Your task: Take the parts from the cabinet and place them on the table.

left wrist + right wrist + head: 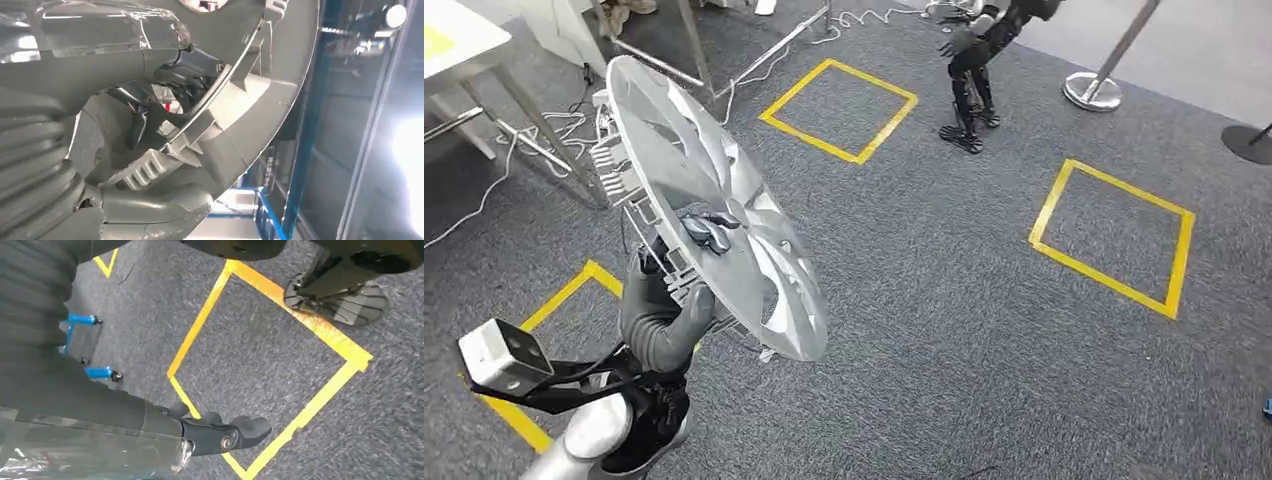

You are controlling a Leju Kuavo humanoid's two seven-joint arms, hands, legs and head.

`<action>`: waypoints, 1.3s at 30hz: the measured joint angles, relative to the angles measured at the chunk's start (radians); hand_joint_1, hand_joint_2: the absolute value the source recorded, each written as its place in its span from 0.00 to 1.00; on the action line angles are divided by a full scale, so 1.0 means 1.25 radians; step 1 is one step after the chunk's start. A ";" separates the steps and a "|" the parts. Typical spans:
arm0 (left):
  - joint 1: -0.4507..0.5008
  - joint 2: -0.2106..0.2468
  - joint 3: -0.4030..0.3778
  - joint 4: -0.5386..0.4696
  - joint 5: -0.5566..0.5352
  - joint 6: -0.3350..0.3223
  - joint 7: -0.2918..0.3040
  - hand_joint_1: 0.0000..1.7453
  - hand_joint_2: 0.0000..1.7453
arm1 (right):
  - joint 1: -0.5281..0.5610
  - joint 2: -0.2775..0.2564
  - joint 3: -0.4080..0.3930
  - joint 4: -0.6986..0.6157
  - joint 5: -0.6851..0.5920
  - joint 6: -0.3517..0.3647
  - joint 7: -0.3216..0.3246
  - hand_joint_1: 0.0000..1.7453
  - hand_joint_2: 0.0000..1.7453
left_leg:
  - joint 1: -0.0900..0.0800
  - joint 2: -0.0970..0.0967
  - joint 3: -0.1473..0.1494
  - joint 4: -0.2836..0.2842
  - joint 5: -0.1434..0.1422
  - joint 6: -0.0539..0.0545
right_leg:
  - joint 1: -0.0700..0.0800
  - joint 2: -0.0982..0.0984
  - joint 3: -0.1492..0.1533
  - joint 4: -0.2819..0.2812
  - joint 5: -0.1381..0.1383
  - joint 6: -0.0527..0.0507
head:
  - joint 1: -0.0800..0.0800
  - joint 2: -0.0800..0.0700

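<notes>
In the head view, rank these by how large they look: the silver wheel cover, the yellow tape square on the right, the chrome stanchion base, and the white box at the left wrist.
1. Wheel cover, though it sits nearest the camera.
2. Yellow tape square.
3. White box, also close to the camera.
4. Stanchion base, only slightly smaller than the box, so that order is unsure.

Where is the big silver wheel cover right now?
In the head view the wheel cover is on the robot's left side, held up tilted in its left hand above the grey carpet, near a yellow tape square.
</notes>
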State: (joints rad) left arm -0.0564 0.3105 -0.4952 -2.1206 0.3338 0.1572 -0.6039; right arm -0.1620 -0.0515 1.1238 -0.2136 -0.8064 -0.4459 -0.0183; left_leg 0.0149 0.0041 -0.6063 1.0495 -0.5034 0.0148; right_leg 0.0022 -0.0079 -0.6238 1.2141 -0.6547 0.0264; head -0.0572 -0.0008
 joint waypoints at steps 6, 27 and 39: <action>-0.001 0.000 -0.001 0.007 -0.002 0.000 0.015 1.00 1.00 | 0.006 0.001 0.005 0.000 -0.003 0.000 0.003 0.00 1.00 | -0.006 -0.039 0.001 0.000 0.003 0.004 | 0.011 0.019 0.040 -0.097 0.098 -0.030 | 0.000 0.000; -0.022 0.003 -0.004 0.007 -0.004 0.010 0.049 1.00 1.00 | 0.004 0.014 0.012 0.000 -0.016 0.009 -0.002 0.00 1.00 | 0.000 0.018 0.008 -0.001 -0.006 -0.013 | 0.008 -0.031 0.061 -0.157 0.101 -0.015 | -0.004 0.000; -0.049 0.004 -0.005 0.007 0.003 0.010 0.049 1.00 1.00 | -0.008 0.013 0.012 0.001 -0.006 0.007 -0.003 0.00 1.00 | -0.003 -0.059 -0.008 0.000 0.010 -0.009 | 0.012 0.050 0.059 -0.154 0.106 -0.035 | -0.001 0.000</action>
State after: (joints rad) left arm -0.1176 0.3151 -0.5017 -2.1122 0.3372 0.1701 -0.5432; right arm -0.1719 -0.0347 1.1391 -0.2125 -0.8133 -0.4368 -0.0221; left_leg 0.0108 -0.0693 -0.6162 1.0492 -0.4907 0.0039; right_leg 0.0166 0.0540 -0.5504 1.0218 -0.5227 -0.0171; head -0.0588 -0.0008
